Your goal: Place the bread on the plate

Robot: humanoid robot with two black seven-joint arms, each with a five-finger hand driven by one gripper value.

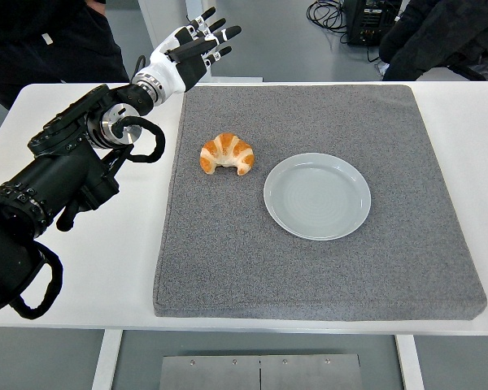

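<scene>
Bread: a croissant (pixel 227 153) lies on the grey mat (pixel 309 268), just left of the plate (pixel 317 196) and apart from it; nothing holds it.
Long axis: the croissant's length runs roughly left to right, its two tips curling toward the table's near edge.
Left hand: the left hand (pixel 189 50) hangs above the mat's far-left corner, farther from the near edge than the plate is and well to its left; its fingers (pixel 220 35) are spread and relaxed, grasping nothing.
Bread from hand: the croissant lies toward the near edge and slightly right of the hand, well apart from it.
Nearer arm: the left one, judged by default, since the right arm does not show.
Plate: pale, round, empty, resting on the mat right of the croissant.
Likely next move: the hand would need to come down and toward the near edge, closing across the croissant's short width, then carry it a little rightward to the plate.
People: dark clothing shows beyond the table's far edge.
</scene>
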